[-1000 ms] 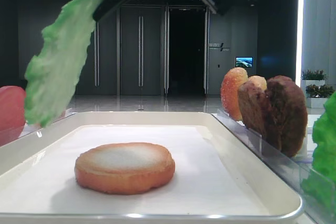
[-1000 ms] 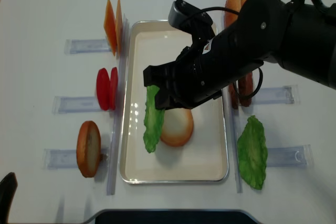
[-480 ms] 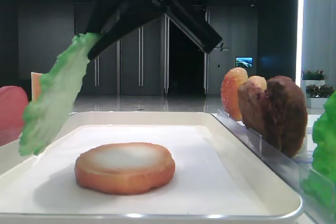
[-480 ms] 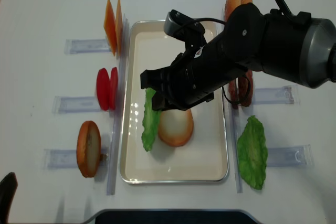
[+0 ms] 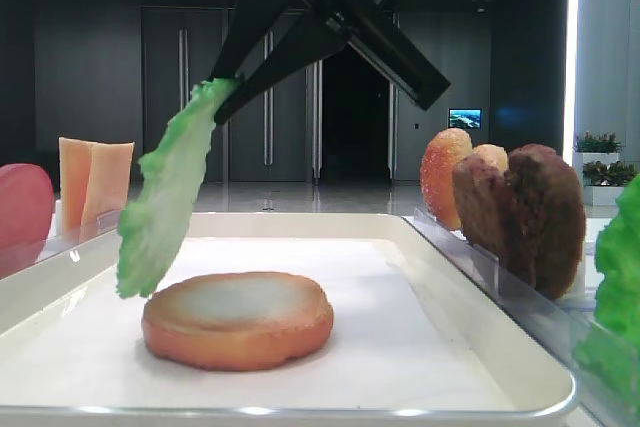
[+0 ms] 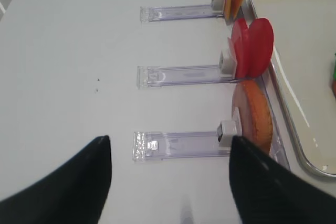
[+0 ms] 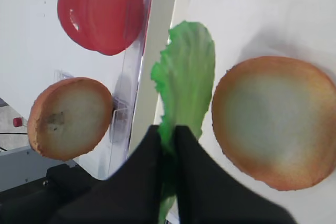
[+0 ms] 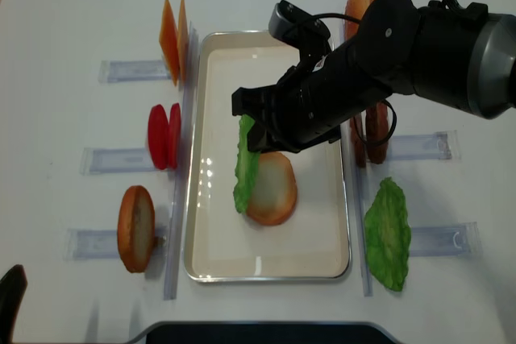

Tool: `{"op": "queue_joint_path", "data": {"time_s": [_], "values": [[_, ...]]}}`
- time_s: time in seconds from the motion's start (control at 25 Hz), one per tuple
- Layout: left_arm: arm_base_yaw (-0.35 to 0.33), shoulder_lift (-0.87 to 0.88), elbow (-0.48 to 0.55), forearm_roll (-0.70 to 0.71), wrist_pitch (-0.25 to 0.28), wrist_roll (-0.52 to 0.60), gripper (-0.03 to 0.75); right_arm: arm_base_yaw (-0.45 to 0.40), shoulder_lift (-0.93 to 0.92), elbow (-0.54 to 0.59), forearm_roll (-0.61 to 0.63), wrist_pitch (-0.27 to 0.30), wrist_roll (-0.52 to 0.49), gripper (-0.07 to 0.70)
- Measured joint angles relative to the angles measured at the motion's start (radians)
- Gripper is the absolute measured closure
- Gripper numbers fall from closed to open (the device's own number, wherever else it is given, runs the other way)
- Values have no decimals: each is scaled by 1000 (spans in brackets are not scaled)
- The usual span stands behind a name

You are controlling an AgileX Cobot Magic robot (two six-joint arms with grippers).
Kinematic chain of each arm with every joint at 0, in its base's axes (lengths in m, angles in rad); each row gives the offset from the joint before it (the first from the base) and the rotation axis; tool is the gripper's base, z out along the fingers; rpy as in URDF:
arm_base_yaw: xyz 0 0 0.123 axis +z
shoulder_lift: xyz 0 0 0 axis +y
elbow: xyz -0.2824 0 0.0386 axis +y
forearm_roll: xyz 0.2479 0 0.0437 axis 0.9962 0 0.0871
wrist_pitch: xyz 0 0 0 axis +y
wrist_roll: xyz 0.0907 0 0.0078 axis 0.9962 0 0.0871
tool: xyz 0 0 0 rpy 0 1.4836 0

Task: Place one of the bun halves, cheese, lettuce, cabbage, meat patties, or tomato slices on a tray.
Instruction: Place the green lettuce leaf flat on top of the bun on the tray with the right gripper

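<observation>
My right gripper (image 8: 251, 130) is shut on the top end of a green lettuce (image 8: 246, 167) leaf. The leaf hangs down over the cream tray (image 8: 211, 247), its lower end above the left edge of a bun half (image 8: 276, 191) lying pale face up. In the right wrist view the black fingers (image 7: 152, 156) pinch the lettuce (image 7: 186, 77) beside the bun half (image 7: 273, 121). The low side view shows the leaf (image 5: 165, 202) hanging just above the bun (image 5: 237, 319). My left gripper (image 6: 169, 153) is open over bare table, left of the holders.
Clear holders left of the tray carry cheese slices (image 8: 173, 30), tomato slices (image 8: 164, 136) and a bun half (image 8: 135, 228). Those on the right carry buns (image 8: 359, 2), meat patties (image 8: 375, 130) and a second lettuce leaf (image 8: 388, 234).
The right arm has carried the lettuce rightwards, from the tray's left side to the bun's left edge. The left gripper has not moved.
</observation>
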Motion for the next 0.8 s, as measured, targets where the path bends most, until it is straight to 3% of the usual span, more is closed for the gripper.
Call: {"op": "queue_joint_path", "data": {"time_s": [0.8], "values": [[0,0,0,-1,0,0,181,15,30,0,-40,13,-2,575]]}}
